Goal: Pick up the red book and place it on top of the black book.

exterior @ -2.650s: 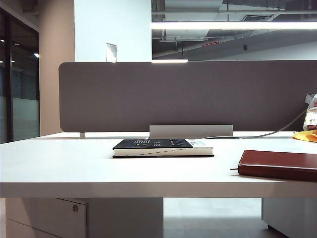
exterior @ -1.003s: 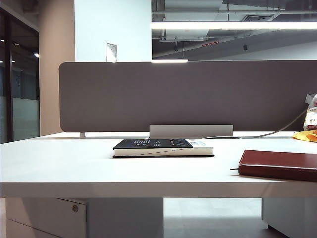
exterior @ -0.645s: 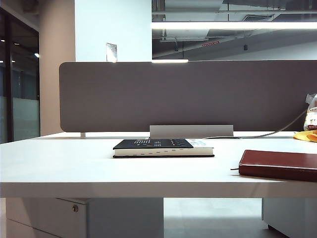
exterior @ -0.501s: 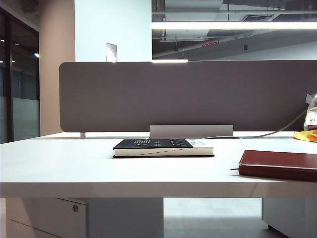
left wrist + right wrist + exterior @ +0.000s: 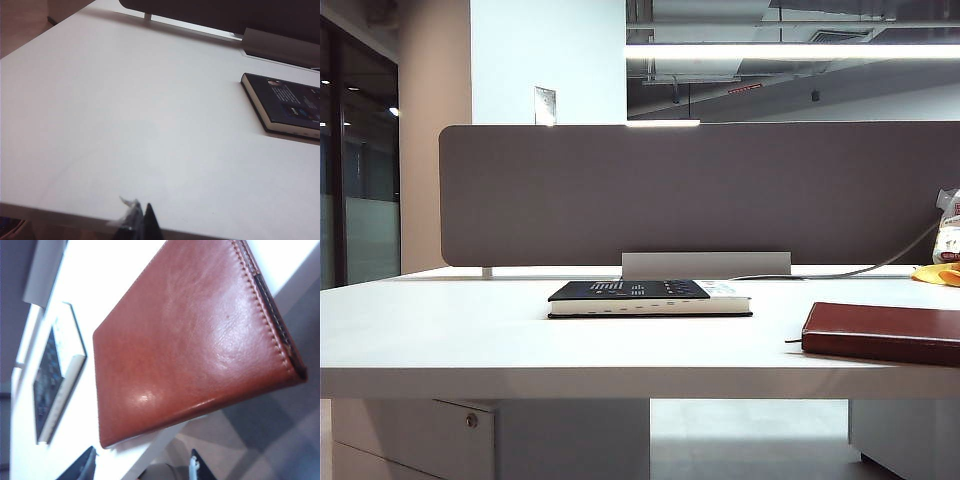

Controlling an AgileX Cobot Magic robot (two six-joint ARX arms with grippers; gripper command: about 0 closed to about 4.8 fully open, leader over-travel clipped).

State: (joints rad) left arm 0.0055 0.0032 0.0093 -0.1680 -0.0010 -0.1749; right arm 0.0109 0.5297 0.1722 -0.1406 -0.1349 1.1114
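Right gripper (image 5: 142, 465), jaws spread and empty, hovers beside the red book (image 5: 200, 335) at the table (image 5: 470, 340) edge (black book (image 5: 650, 298) lies apart); left gripper (image 5: 137, 222) fingertips pressed together.

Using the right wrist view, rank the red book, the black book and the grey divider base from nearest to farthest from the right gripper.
Right gripper, jaws apart:
1. red book, just ahead of the fingertips, overhanging the table edge.
2. black book, beyond it on the white table.
3. grey divider base, farthest, at the table's back.
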